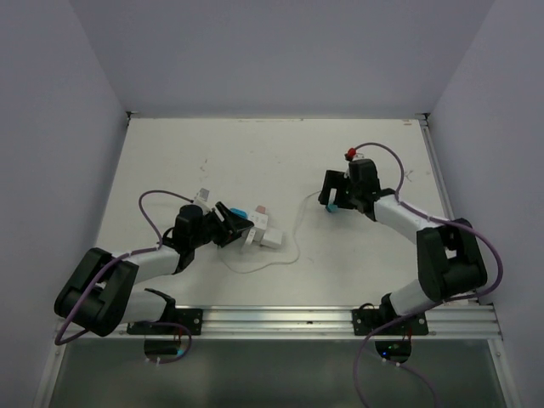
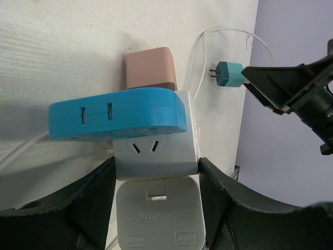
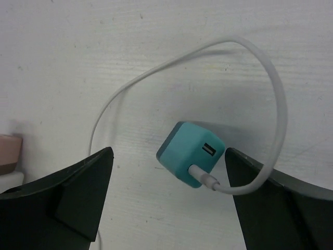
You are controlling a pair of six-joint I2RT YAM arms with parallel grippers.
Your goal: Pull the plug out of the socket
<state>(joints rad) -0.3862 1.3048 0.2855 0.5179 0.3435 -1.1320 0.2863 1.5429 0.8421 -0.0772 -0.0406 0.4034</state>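
Note:
My left gripper point(image 2: 156, 167) is shut on the white folding socket point(image 2: 156, 151), both fingers pressed against its sides. A blue adapter point(image 2: 117, 114) and a pink one point(image 2: 150, 67) sit on the socket's far side. The socket point(image 1: 270, 237) lies left of the table's centre with the left gripper point(image 1: 234, 225) on it. The teal plug point(image 3: 191, 152) is out of the socket and lies tilted on the table between the fingers of my open right gripper point(image 3: 169, 153), gripped by neither. Its two prongs show on the plug point(image 2: 229, 73) in the left wrist view. The right gripper point(image 1: 333, 204) is right of centre.
A thin white cable point(image 3: 156, 67) runs from the teal plug in a loop and trails over the table point(image 1: 280, 161) toward the socket. The pink adapter's corner point(image 3: 8, 153) shows at the left edge. A metal rail point(image 1: 323, 319) lines the near edge; walls enclose the table.

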